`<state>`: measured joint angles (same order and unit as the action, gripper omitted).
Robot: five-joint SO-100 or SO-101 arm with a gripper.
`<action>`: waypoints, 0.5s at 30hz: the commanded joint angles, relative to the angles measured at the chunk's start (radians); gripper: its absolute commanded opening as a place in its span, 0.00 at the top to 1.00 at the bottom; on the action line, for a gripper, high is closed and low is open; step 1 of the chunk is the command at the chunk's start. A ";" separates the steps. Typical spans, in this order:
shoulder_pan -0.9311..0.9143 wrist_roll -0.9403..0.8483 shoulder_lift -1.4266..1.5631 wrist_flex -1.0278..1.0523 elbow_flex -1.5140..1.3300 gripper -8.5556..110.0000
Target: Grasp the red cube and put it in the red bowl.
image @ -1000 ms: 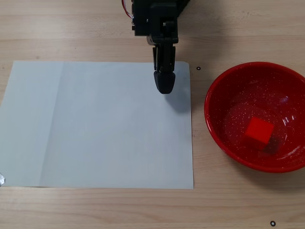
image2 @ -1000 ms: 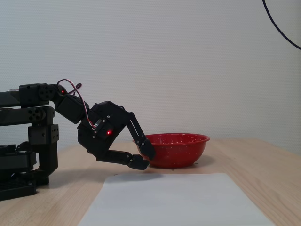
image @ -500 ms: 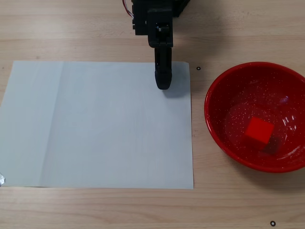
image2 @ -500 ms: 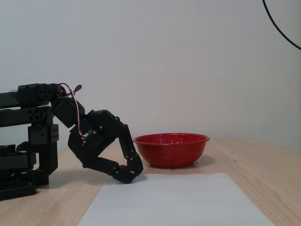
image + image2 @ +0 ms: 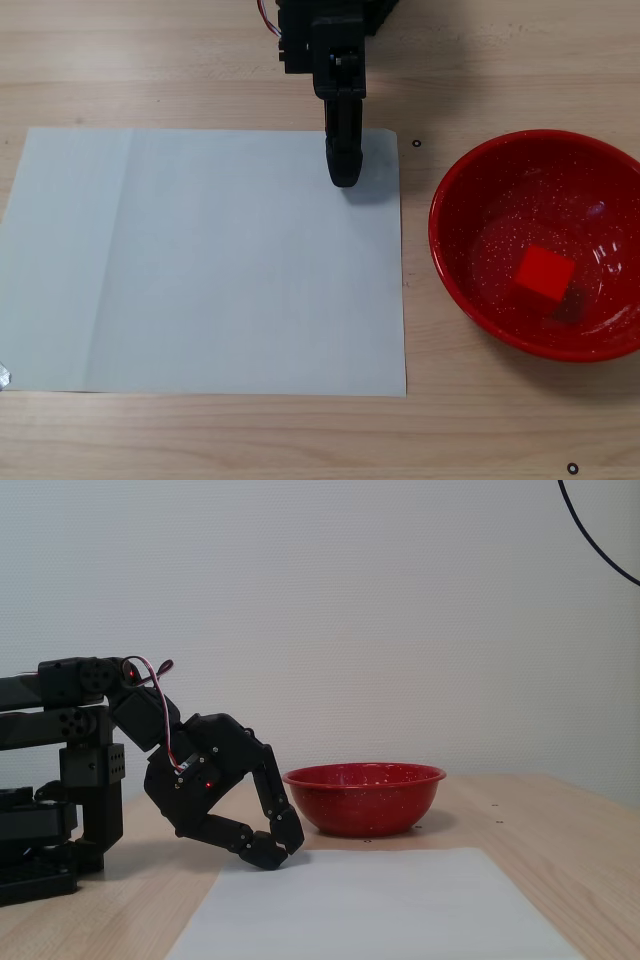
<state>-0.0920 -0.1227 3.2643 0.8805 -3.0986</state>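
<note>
The red cube (image 5: 545, 273) lies inside the red bowl (image 5: 470, 190), a little in front of its centre, in a fixed view from above. From the side, the red bowl (image 5: 364, 797) stands on the wooden table and hides the cube. My gripper (image 5: 343, 176) is shut with nothing in it, its tips down at the far right corner of the white paper, well left of the bowl. The side view shows the gripper (image 5: 278, 853) curled low with its fingertips together, resting at the paper's edge.
A white sheet of paper (image 5: 200, 260) covers the middle of the wooden table. The arm's base (image 5: 50, 810) stands at the left in the side view. Small black marks (image 5: 572, 467) dot the table near the bowl.
Over the last second the gripper drew back from near the bowl and sank to the paper's edge, folding in. It has barely moved in the last half second.
</note>
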 commanded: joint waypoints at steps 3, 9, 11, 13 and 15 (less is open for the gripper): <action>0.003 0.012 0.011 0.011 -0.006 0.93; 0.025 -0.020 0.011 0.014 -0.006 0.93; 0.026 -0.020 0.011 0.014 -0.006 0.93; 0.026 -0.018 0.011 0.014 -0.006 0.93; 0.026 -0.018 0.011 0.014 -0.006 0.93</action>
<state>-0.0767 -0.1319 3.2643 0.8805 -3.0986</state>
